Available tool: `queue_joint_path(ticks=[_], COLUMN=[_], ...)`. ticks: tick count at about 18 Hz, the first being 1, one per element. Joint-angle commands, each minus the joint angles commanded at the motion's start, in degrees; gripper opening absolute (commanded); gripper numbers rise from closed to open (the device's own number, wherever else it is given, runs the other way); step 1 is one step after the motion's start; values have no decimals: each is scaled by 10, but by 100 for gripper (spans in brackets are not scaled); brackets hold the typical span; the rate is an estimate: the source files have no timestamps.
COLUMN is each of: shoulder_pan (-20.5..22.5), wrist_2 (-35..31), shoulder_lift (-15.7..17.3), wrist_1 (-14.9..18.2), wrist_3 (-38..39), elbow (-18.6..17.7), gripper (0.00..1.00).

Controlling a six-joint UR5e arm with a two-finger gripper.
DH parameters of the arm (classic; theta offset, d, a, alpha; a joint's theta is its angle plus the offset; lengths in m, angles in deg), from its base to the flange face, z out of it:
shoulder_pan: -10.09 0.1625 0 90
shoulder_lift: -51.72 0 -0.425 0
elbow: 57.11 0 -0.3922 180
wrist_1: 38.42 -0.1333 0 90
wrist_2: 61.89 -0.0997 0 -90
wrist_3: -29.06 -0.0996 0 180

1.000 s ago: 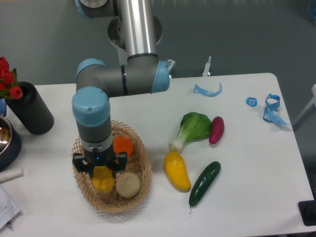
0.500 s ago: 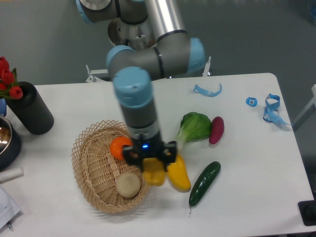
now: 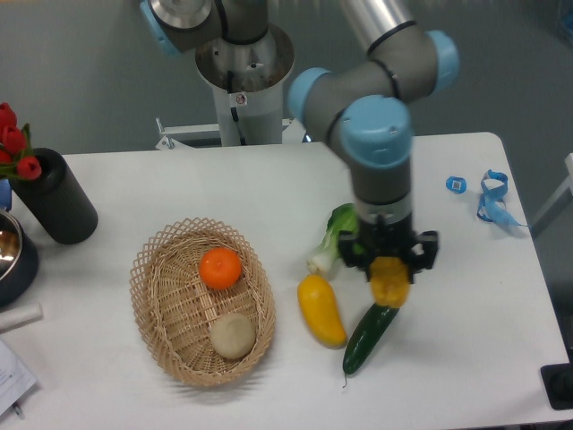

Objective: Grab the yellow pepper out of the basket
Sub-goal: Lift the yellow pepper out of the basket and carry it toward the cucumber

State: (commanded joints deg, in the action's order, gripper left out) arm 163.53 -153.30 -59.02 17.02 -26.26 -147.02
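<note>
Clamped from both sides, our jaws grip the yellow pepper (image 3: 390, 281), which hangs below the gripper (image 3: 390, 269) right of the frame's centre, outside the basket (image 3: 154, 309). We see the pepper directly over the upper end of the dark green cucumber (image 3: 370, 333); whether they touch we cannot tell. Just left of it lies the smooth yellow squash (image 3: 320, 310), and the leafy green vegetable (image 3: 337, 235) sits partly hidden behind our wrist. The basket rests at lower left of centre on the white table (image 3: 224, 197), holding an orange (image 3: 220, 268) near its upper end and a round tan vegetable (image 3: 233, 337) near its lower end. At the far left edge a black vase (image 3: 55, 197) carries red tulips (image 3: 13, 143).
</note>
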Motion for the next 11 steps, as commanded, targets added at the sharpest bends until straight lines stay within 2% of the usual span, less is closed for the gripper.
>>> queue_joint_path(ticks=[2, 4, 11], shoulder_pan=[31, 51, 93], wrist_2=[18, 20, 47], shoulder_lift=[13, 16, 15], wrist_1=[36, 56, 56], wrist_3=[-70, -125, -172], elbow=[1, 3, 1], gripper=[22, 22, 22])
